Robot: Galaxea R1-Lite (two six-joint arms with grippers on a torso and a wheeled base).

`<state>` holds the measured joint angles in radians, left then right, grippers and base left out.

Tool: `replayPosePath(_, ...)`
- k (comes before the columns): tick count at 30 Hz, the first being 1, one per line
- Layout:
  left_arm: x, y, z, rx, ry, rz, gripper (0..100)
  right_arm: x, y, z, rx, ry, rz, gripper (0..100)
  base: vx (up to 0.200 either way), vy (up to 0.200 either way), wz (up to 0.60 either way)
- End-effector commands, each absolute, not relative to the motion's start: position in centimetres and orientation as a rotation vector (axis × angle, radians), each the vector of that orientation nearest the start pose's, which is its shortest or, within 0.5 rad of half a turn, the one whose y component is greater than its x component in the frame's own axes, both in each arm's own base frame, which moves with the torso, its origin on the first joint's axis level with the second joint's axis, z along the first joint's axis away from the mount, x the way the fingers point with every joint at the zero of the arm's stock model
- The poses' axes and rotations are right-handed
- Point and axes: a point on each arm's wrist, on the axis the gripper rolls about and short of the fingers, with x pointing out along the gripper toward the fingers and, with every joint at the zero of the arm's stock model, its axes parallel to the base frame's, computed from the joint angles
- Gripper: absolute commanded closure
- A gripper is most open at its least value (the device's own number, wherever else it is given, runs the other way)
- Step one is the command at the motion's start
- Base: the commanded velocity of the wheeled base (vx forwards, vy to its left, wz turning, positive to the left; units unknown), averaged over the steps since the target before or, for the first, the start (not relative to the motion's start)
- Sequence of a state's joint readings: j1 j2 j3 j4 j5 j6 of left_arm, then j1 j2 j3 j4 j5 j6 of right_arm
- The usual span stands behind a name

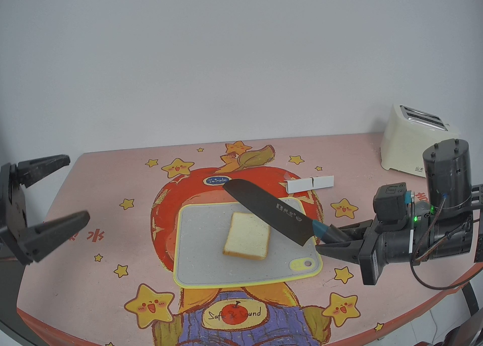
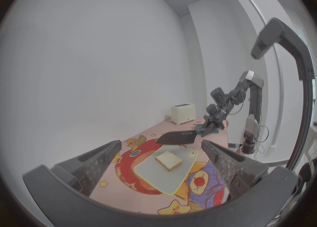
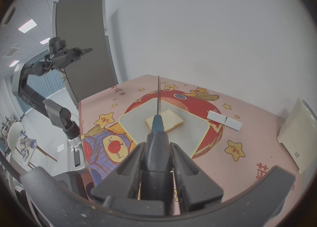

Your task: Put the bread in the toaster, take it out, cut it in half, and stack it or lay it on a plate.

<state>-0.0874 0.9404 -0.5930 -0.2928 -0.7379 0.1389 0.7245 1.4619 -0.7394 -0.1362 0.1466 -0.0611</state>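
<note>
The bread [image 1: 247, 236] lies flat and uncut mid cutting board [image 1: 201, 261]. The knife [image 1: 269, 208] hangs tilted above the board's far side, its handle clamped in the right claw [image 1: 332, 241]. The left claw [image 1: 78, 188], fingers apart, hovers well off the board. With nothing pinning the slice, a cut may drag it sideways or leave uneven halves.

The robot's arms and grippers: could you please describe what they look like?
The left gripper and right gripper are matte dark grey, each with two long wedge-shaped jaws tapering to blunt tips. The right wrist carries a black cylindrical housing, a lit green light and a thin black cable looping beneath. Farther back, the right arm has silver-grey links.
</note>
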Motion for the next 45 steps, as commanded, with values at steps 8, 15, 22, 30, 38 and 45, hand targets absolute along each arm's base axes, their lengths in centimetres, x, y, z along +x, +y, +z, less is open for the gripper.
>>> replayPosePath(8,19.7,-9.1,26.0,0.039,-0.093,-1.044,0,17.9,17.5,17.9,-0.242,0.572,0.894,100,0.0,0.0,0.0)
replayPosePath(15,18.2,-12.1,22.2,-0.122,0.063,-0.994,0,18.2,17.9,17.5,-0.256,0.583,0.892,100,0.0,0.0,0.0)
replayPosePath(22,17.2,-14.1,21.7,-0.141,0.124,-0.862,0,19.0,18.7,17.3,-0.259,0.593,0.883,100,0.0,0.0,0.0)
replayPosePath(30,17.4,-15.0,23.7,-0.136,0.151,-0.84,0,19.3,18.7,16.7,-0.264,0.616,0.874,100,0.0,0.0,0.0)
replayPosePath(38,13.1,-11.2,26.2,-0.144,0.133,-0.82,0,19.2,18.1,16.6,-0.268,0.617,0.845,100,0.0,0.0,0.0)
replayPosePath(45,9.2,-7.4,26.2,-0.227,0.265,-0.851,0,19.0,18.6,17.0,-0.271,0.595,0.857,100,0.0,0.0,0.0)
